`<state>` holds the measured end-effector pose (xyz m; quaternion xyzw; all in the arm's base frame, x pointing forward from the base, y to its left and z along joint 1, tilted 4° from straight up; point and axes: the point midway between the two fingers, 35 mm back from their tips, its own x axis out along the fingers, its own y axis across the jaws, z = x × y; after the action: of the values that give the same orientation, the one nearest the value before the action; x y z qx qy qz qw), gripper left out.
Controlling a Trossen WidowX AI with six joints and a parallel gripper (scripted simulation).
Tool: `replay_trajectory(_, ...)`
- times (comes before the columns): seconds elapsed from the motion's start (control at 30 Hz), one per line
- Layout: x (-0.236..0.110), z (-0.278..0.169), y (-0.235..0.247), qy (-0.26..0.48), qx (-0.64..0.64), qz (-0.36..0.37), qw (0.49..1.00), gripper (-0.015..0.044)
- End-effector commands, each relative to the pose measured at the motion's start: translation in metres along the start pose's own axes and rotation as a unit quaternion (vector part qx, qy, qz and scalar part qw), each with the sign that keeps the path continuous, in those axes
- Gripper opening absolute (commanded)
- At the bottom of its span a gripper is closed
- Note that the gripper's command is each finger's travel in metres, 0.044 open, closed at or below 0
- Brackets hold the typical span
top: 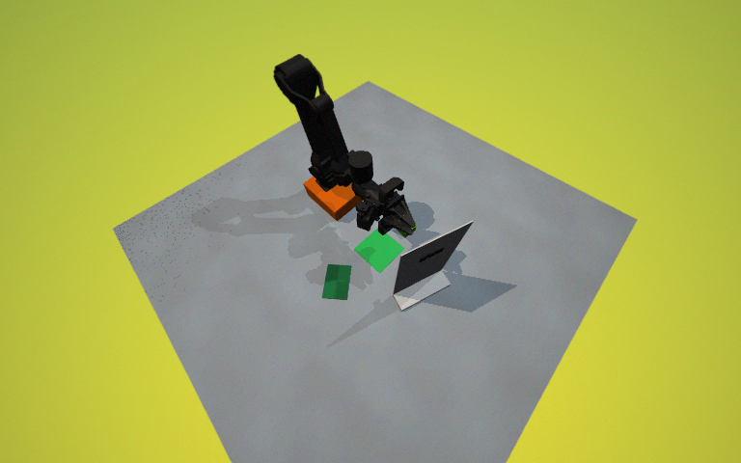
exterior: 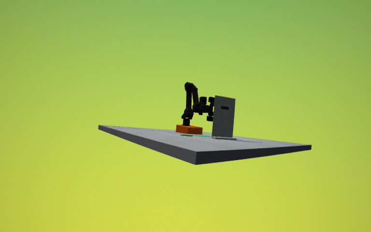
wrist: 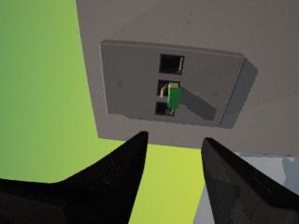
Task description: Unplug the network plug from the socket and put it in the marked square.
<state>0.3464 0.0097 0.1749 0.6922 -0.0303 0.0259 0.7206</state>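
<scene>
A flat yellow-green backdrop surrounds a grey tabletop [top: 261, 349], and the wrist view looks across it at the socket panel. Nearest the camera, at the bottom of the wrist frame, the two dark fingers of the end effector [wrist: 174, 149] stand partly apart with nothing between them, the gap aimed a little below the target. Beyond them, in the upper middle of that frame, the upright panel [wrist: 125, 13] carries a raised faceplate with three sockets in a column, and the green plug [wrist: 174, 97] sits locked in the middle one, its thin pale tab [wrist: 164, 90] arching from its upper left edge. In the top view the bright marked square [top: 379, 250] lies on the tabletop between the arm's orange base [top: 330, 201] and the panel, with a darker green patch [top: 336, 282] lower left of it. The risks seem plain: the half-closed gap may be too narrow or misaligned, so a fingertip strikes the faceplate or pushes the plug sideways; closing without pressing the tab would likely leave the latch engaged, and pulling then could drag or tip the panel.
</scene>
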Motion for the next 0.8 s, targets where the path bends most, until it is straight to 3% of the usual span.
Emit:
replay_trajectory(0.0, 0.008, 0.001, 0.002, 0.002, 0.003, 0.004, 1.0, 0.0156)
replay_trajectory(0.77, 0.043, 0.01, 0.004, 0.002, 0.003, 0.005, 1.0, 0.0156)
